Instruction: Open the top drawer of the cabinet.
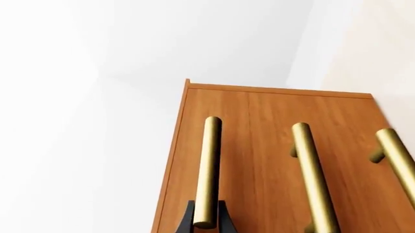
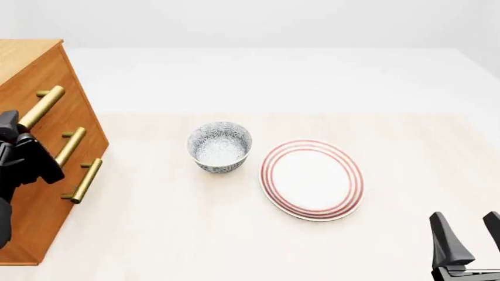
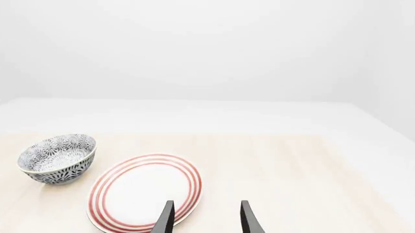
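The orange-brown cabinet [image 2: 30, 61] stands at the table's left edge, its three drawers looking flush. Its top drawer [image 2: 56, 75] carries the uppermost brass bar handle [image 2: 45, 104]. My left gripper [image 2: 19, 133] sits at that handle's near end. In the left wrist view the two black fingers hug the bar [image 1: 209, 165] from both sides, with the gripper [image 1: 206, 221] shut on it. My right gripper [image 2: 471, 237] hovers at the front right of the table, open and holding nothing; the right wrist view shows its fingers [image 3: 163, 219] spread apart.
A blue-patterned bowl [image 2: 219, 146] stands mid-table, and a white plate with red rings [image 2: 312, 178] lies just to its right. Two lower brass handles [image 2: 70, 146] [image 2: 84, 180] stick out of the cabinet below the left gripper.
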Robot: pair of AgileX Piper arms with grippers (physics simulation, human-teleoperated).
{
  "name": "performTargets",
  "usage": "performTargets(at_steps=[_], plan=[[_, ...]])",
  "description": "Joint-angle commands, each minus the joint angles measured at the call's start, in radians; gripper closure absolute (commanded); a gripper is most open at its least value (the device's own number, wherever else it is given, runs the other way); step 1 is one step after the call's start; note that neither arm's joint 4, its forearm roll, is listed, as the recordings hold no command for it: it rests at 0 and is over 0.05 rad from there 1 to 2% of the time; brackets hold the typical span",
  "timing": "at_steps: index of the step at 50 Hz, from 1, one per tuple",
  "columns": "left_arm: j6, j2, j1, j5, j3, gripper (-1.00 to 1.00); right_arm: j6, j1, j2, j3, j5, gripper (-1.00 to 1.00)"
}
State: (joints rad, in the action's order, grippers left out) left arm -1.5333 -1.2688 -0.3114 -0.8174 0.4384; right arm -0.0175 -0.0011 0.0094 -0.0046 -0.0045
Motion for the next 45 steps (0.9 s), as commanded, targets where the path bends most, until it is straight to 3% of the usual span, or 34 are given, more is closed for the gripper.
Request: performTargets(at_steps=[1,5,21,45], plan=[[-0.027,0.019,-0.006,0.021,-0.036,1.00,0.000,0.000,0.000,0.000,0.000,-1.00],[-0.062,-0.005,0.006,-0.029,-0.066,1.00,0.000,0.000,0.000,0.000,0.000,-1.00],[-0.086,-0.013,0.059,-0.074,-0.092,1.00,0.000,0.000,0.000,0.000,0.000,-1.00],[-0.085,-0.005,0.150,-0.053,-0.084,1.00,0.000,0.000,0.000,0.000,0.000,-1.00]])
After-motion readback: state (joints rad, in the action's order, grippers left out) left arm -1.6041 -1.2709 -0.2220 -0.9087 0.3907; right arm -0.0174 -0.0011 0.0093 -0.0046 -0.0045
